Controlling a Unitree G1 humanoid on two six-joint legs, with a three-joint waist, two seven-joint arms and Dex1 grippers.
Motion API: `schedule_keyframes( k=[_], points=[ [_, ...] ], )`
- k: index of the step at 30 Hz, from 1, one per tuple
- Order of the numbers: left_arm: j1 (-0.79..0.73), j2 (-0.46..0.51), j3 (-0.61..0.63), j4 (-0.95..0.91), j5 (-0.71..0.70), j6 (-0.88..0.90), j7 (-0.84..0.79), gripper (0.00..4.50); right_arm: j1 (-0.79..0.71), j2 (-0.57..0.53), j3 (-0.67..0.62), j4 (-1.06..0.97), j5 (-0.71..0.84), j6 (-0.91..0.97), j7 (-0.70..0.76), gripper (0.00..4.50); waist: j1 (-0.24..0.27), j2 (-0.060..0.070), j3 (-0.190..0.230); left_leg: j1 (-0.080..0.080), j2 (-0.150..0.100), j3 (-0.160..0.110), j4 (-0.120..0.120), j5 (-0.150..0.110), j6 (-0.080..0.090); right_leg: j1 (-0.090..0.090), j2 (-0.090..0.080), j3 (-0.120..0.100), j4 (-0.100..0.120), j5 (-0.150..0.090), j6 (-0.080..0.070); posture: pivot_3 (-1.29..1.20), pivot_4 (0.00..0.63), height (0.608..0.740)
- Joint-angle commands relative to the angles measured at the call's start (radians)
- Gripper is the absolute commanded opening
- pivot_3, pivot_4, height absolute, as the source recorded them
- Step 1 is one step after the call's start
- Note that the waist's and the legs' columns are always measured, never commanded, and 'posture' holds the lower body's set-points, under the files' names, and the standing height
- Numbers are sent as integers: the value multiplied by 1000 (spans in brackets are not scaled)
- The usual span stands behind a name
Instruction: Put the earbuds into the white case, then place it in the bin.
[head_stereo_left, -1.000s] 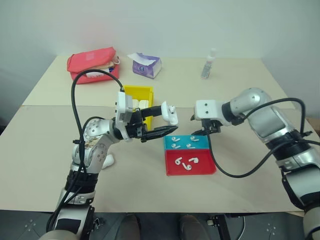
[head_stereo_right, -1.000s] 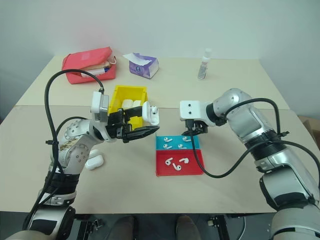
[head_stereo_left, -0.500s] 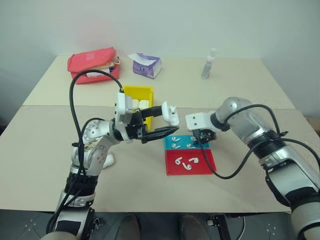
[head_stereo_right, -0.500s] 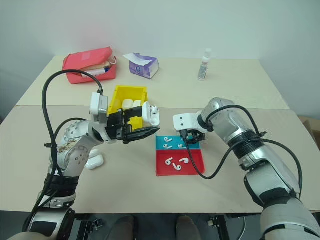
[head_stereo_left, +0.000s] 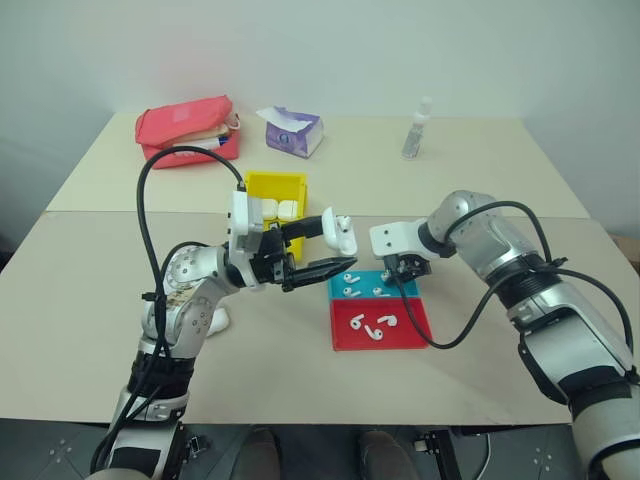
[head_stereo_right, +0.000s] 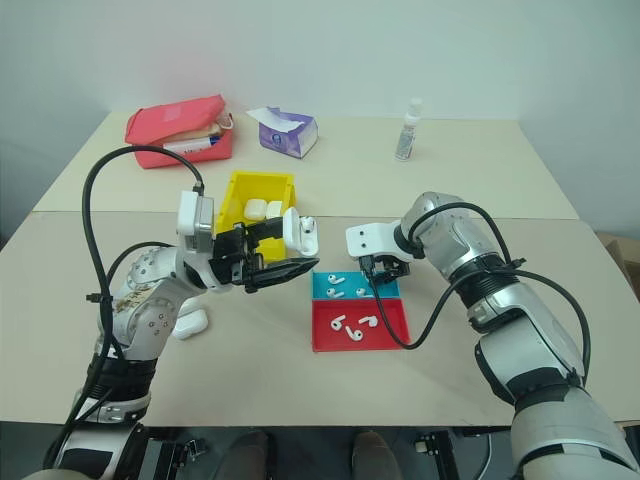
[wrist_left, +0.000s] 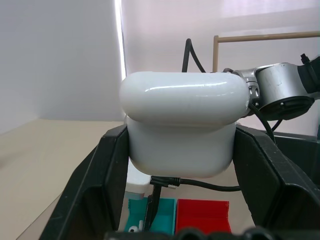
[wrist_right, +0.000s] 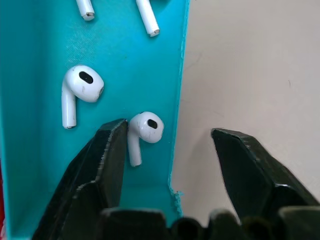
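My left gripper is shut on the white case, held above the table with its lid tipped open; in the left wrist view the case sits between both fingers. Several earbuds lie in the red and blue tray. My right gripper is down at the tray's blue end, open. In the right wrist view one finger touches an earbud inside the blue part, and the other finger stands outside the tray's wall. The yellow bin stands behind the left gripper with white cases in it.
Another white case lies on the table beside my left arm. A red pouch, a purple tissue pack and a small clear bottle sit along the far edge.
My right gripper came down and in to the tray's blue end, and its fingers now stand on either side of an earbud by the wall. The left gripper kept still with the case.
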Motion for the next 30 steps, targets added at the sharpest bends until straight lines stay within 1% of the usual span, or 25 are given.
schedule_keyframes(
  k=[1,5,12,16,19,20,23,25,27,29,30],
  points=[
    [-3,7,8,-33,-19,-7,-7,2802,15,2,-9,0,-12,-17,9,1895,0,0,0,0,0,0,0,0,0,0,0,0,0,0,0,0,150,740],
    [-5,9,7,-27,-18,-10,-10,2802,38,8,-16,-23,-15,0,3,685,-1,0,0,0,0,0,0,0,0,0,0,0,0,0,0,0,150,740],
    [-2,12,5,-24,-19,-9,-18,2802,93,-6,-63,-100,1,66,12,643,0,0,0,1,0,0,0,0,0,1,0,0,0,0,0,0,150,740],
    [-10,17,6,-15,-28,-5,-36,2802,102,-27,-163,-194,50,199,-6,643,1,0,0,1,0,0,0,0,0,1,0,0,0,0,0,0,150,740],
    [-36,11,2,3,-35,-3,-52,2802,115,-16,-339,-305,159,375,-85,643,2,1,0,0,0,0,0,0,0,0,0,0,0,0,0,0,150,740],
    [-41,10,1,6,-37,-3,-56,2802,123,-10,-374,-334,185,409,-108,643,3,1,0,-1,0,0,0,0,0,-1,0,0,0,0,0,0,150,740],
    [-56,0,-6,24,-35,-7,-70,2802,211,38,-604,-482,350,457,-224,643,5,1,0,-2,0,0,-1,0,0,-1,0,0,-1,0,0,0,150,740],
    [-58,-1,-8,31,-33,-6,-78,2802,261,71,-780,-601,497,592,-268,643,8,1,0,-2,0,-1,-1,0,0,0,0,-1,-1,0,0,0,150,740],
    [-56,2,-7,34,-33,-3,-85,2802,291,95,-912,-690,646,738,-299,643,12,1,0,-3,0,-1,-1,0,0,0,0,-1,-1,0,0,0,150,740],
    [-56,4,-6,36,-34,2,-88,2802,340,103,-1018,-785,816,855,-295,643,16,1,0,-3,0,-1,0,0,0,-1,0,-1,-1,0,0,0,150,740],
    [-57,5,-6,38,-34,4,-88,2802,371,104,-1051,-841,890,895,-292,643,17,1,0,-3,0,-1,0,0,0,0,0,-1,-1,0,0,0,150,740]
  ],
)
